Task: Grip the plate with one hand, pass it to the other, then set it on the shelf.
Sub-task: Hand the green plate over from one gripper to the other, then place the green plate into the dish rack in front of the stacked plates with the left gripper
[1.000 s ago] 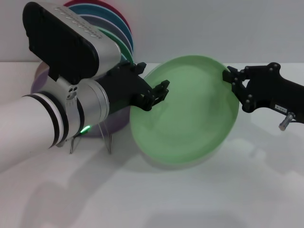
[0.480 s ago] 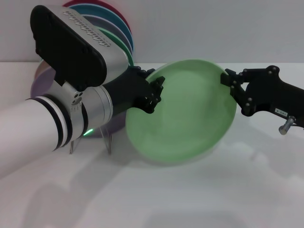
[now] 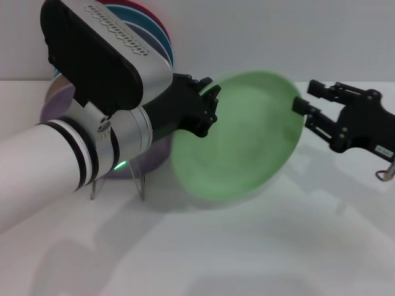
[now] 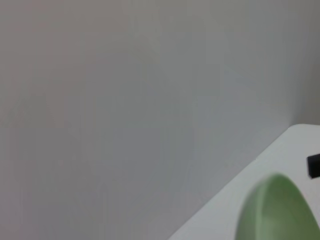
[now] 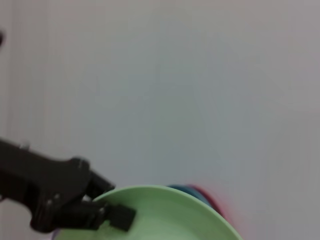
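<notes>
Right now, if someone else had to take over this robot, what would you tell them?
Left gripper: shut on the left rim of the pale green plate, holding it tilted above the table.
Right gripper: open at the plate's opposite rim, apparently let go.
Rack: behind the left arm, holding other plates.
Done: pickup and handover, it seems.
Left: slot the plate into the rack.

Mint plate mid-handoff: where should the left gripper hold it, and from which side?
By the thin rim, from the rack side. The plate is tilted up on edge, so only its rim fits between fingers; the left gripper is already there, opposite the right gripper.
</notes>
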{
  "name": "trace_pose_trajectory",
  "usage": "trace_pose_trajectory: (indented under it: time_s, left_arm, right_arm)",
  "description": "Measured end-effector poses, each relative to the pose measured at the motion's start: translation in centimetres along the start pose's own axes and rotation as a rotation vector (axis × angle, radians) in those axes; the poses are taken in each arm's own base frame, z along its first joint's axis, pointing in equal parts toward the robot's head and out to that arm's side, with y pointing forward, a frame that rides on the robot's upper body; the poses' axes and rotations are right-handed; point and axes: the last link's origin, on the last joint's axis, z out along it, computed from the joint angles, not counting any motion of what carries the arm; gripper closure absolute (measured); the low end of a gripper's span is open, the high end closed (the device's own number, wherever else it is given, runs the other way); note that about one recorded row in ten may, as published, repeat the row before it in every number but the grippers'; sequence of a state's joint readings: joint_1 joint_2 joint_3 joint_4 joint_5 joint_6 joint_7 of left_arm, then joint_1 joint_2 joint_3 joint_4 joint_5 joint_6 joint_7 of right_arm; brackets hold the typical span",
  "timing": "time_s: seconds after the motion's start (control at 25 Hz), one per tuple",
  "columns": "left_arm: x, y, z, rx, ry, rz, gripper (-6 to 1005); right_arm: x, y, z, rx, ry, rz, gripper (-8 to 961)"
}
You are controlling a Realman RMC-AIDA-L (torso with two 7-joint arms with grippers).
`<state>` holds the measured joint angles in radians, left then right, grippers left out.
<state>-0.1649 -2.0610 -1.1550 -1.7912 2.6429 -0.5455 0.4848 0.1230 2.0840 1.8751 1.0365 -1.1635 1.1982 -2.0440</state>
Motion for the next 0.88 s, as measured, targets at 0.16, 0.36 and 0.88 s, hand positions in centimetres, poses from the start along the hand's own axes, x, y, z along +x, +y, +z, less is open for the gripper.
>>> trace_pose_trajectory:
  time_s: [0.16, 0.36, 0.88]
  left_arm:
    - [0.1, -0.1, 0.0, 0.007, 0.011, 0.000, 888]
    - [0.6, -0.5, -0.4, 0.044, 0.066, 0.040, 909]
    - [0.7, 0.6, -6.0, 0.381, 0.671, 0.326, 912]
  right_arm:
    - [0.2, -0.7, -3.0, 0.072, -0.131, 0.074, 560]
    - [0.3, -1.6, -8.5, 0.255, -0.371, 0.122, 560]
    - [1.0, -1.9, -11.2, 0.394, -0.460, 0.129, 561]
